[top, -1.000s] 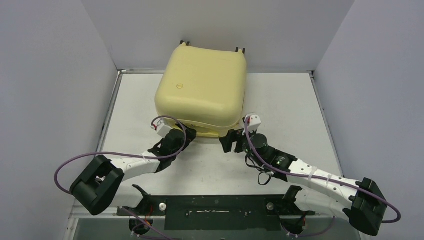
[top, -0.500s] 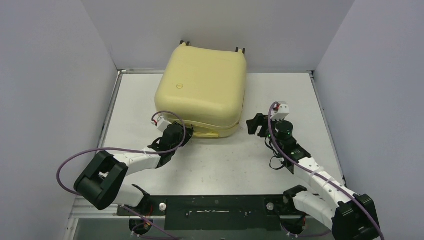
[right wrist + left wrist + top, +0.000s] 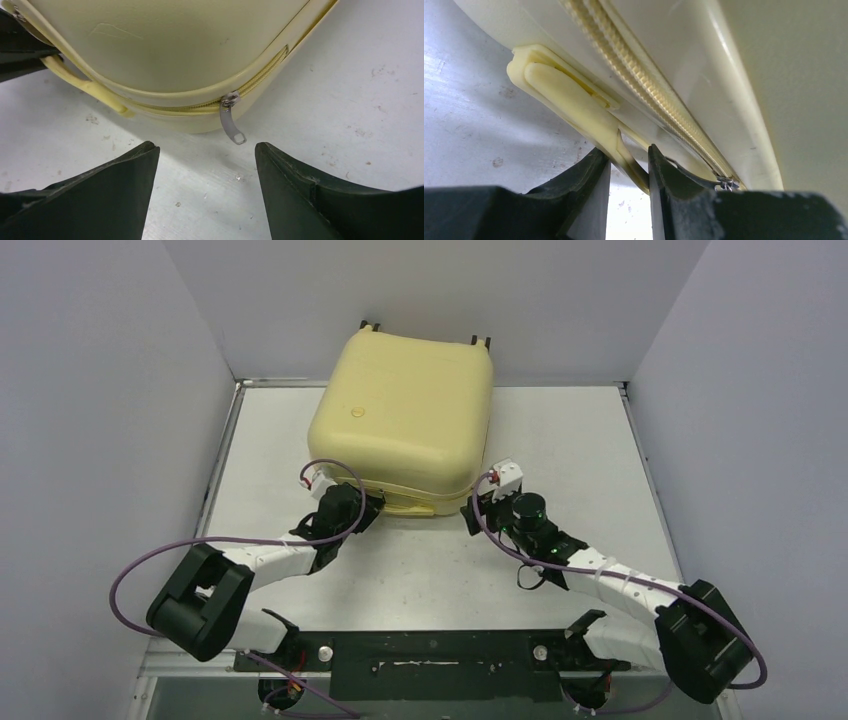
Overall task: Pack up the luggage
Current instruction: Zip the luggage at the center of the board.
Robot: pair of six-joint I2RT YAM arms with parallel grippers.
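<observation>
Grey walls enclose the counter (image 3: 580, 440) where the closed luggage (image 3: 410, 420) sits at 12 o'clock; the left pincer (image 3: 629, 157) pinches its handle (image 3: 566, 97), likely to steady it, while the right pincer (image 3: 205, 146) gapes empty before the zipper pull (image 3: 230, 122) at the shell's 5 o'clock corner

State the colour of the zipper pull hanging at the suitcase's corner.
The zipper pull is silver-grey metal, seen best in the right wrist view.
</observation>
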